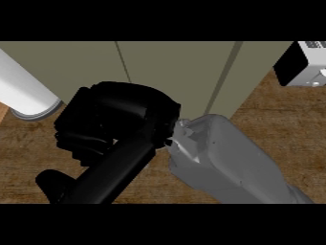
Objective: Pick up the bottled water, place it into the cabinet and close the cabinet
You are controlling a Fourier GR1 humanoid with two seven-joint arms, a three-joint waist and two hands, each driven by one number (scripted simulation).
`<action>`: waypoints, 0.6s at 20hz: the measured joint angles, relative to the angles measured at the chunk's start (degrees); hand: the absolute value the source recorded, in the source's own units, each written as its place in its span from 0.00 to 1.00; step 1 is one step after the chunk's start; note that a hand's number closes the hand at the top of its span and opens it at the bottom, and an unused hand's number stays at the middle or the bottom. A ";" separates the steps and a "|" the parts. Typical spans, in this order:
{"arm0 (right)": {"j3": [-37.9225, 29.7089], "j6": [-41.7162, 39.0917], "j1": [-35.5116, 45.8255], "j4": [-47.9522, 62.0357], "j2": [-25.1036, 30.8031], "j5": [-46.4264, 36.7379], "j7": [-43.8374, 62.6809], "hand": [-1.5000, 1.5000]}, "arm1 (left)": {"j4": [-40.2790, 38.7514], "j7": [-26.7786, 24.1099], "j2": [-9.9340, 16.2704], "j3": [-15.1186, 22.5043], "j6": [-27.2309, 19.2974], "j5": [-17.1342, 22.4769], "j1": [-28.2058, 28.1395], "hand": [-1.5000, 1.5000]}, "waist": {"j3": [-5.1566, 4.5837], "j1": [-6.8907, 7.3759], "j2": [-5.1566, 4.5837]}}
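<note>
My right hand point(116, 119) fills the middle of the head view, its grey forearm point(229, 162) coming in from the lower right. The hand's back faces me and it is in front of the olive-grey cabinet point(172, 67). A long straight black part of the hand point(88, 179) stretches down to the lower left. I see nothing held in it. The cabinet's door panels show only thin seams between them. I cannot pick out a water bottle for certain. A thick white cylinder with a grey rim point(14, 81) slants in at the upper left. My left hand does not show.
A white appliance with a knob point(310, 64) stands at the upper right beside the cabinet. The wooden counter top point(292, 139) shows to the right of the forearm and again at the lower left.
</note>
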State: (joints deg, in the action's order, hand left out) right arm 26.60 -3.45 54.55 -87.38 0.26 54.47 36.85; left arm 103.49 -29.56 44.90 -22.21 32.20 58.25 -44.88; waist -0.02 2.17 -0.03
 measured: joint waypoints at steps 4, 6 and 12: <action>-3.46 -5.93 -2.41 4.87 1.86 0.37 -1.51 1.00 | -0.11 1.46 -1.67 -1.59 1.37 0.00 -0.49 0.00 | 0.00 -0.58 0.00; -5.39 -7.33 -1.57 8.00 2.20 -0.09 -1.94 1.00 | -0.32 2.06 -2.76 -2.53 2.34 -0.26 -0.80 0.00 | 0.02 -0.63 0.03; -9.92 -12.47 -0.71 17.07 2.93 -4.22 -8.05 1.00 | 0.27 4.10 -5.22 -3.33 2.32 -1.69 1.11 0.00 | 0.00 -0.87 -0.08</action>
State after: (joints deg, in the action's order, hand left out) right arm 16.67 -15.93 53.84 -70.31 3.20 50.25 28.80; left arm 103.76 -25.45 39.68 -25.54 34.52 56.56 -43.77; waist -0.02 1.30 -0.11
